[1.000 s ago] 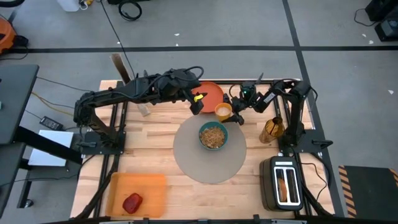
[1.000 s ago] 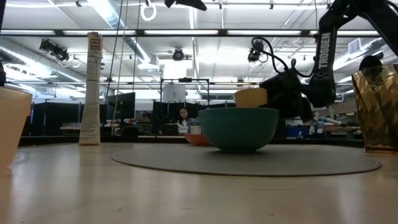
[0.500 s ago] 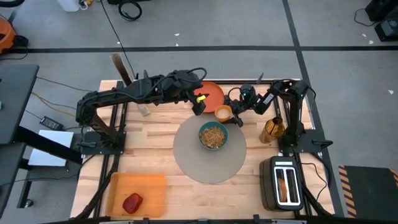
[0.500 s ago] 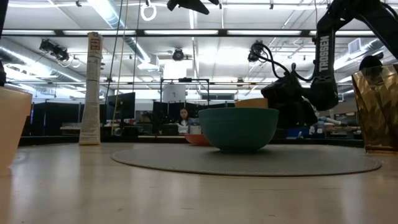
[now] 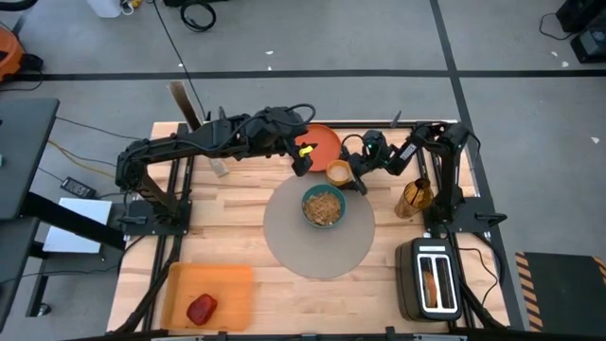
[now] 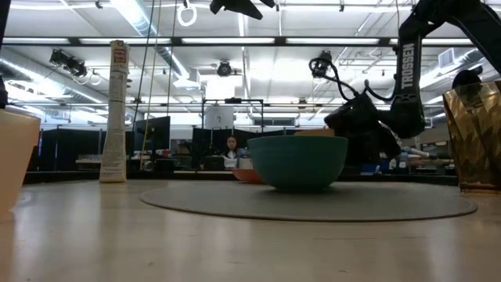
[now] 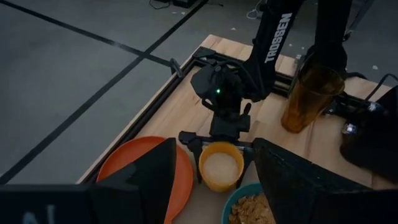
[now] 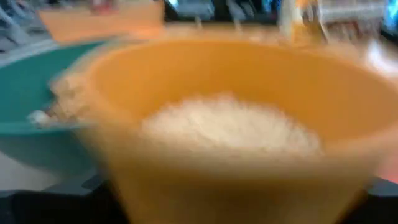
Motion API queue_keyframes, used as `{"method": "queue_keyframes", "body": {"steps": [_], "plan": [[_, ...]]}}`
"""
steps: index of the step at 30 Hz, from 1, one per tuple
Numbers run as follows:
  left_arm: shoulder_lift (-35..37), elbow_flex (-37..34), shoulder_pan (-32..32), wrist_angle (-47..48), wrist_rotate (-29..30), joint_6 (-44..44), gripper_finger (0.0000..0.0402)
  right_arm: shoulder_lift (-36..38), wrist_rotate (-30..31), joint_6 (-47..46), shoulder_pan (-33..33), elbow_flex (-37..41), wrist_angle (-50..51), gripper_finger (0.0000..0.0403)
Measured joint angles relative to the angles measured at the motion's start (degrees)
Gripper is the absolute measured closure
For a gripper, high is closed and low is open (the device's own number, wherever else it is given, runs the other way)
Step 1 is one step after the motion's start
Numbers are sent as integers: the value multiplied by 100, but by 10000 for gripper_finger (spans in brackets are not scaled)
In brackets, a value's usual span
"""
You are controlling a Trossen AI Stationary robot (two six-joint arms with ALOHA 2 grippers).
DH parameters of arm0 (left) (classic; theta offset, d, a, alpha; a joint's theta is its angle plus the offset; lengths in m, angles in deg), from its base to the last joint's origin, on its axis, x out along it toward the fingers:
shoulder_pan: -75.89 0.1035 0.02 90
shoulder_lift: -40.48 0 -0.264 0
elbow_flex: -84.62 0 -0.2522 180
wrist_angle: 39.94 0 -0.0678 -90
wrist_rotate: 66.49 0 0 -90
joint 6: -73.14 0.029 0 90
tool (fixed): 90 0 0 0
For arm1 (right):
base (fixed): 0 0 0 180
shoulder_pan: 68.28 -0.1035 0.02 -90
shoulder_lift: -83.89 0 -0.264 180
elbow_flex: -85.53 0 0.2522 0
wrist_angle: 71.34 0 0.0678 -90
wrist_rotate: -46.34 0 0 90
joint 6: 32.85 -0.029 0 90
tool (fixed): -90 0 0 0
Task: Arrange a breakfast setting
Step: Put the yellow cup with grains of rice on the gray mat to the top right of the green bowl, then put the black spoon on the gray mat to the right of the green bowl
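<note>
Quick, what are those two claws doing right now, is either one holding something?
Left gripper: holds nothing, hovering over the round orange plate; fingers apart.
Right gripper: fingers around the small yellow cup; grip or release cannot be told.

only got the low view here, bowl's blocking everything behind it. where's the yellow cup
Observer: The small yellow cup sits just behind the teal bowl, between the bowl and the orange plate, with the right gripper around it.
Operator: is it gripped or let go
Observer: The left wrist view shows a finger on each side of the cup; whether they touch it is not clear.
Operator: anything in the bowl
Observer: Yes, from above the bowl holds brown cereal.
Operator: where's the left arm
Observer: The left gripper hangs over the near edge of the orange plate, beside the cup.
</note>
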Motion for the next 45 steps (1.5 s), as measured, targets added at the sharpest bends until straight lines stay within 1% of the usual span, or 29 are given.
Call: {"method": "queue_keyframes", "body": {"steps": [3,8,12,14,17,23,27,29,32,37,40,45], "plan": [[0,0,10,6,0,2,180,-15,79,-21,9,0,-36,29],[0,0,10,12,-2,4,180,3,75,-204,2,1,-69,23],[0,0,10,86,-2,4,180,207,80,-289,0,1,30,22],[0,0,10,84,-2,5,180,360,81,-282,0,1,244,21],[0,0,10,86,-4,7,180,620,209,-59,0,1,860,21],[0,0,10,79,-4,24,180,1232,784,377,0,3,2178,20],[0,0,10,74,-4,22,180,1716,862,480,0,3,2976,20],[0,0,10,71,-4,22,180,1972,1108,627,-8,3,3447,20],[0,0,-8,72,-4,22,180,2319,1656,736,-22,3,3982,20],[2,0,-14,69,-7,66,180,2768,2009,736,-44,3,4470,20],[9,0,-20,11,-11,66,180,3000,2329,727,-110,-21,4888,20],[87,-1,-73,25,-93,63,180,3239,2994,562,-215,-513,6161,20]]}}
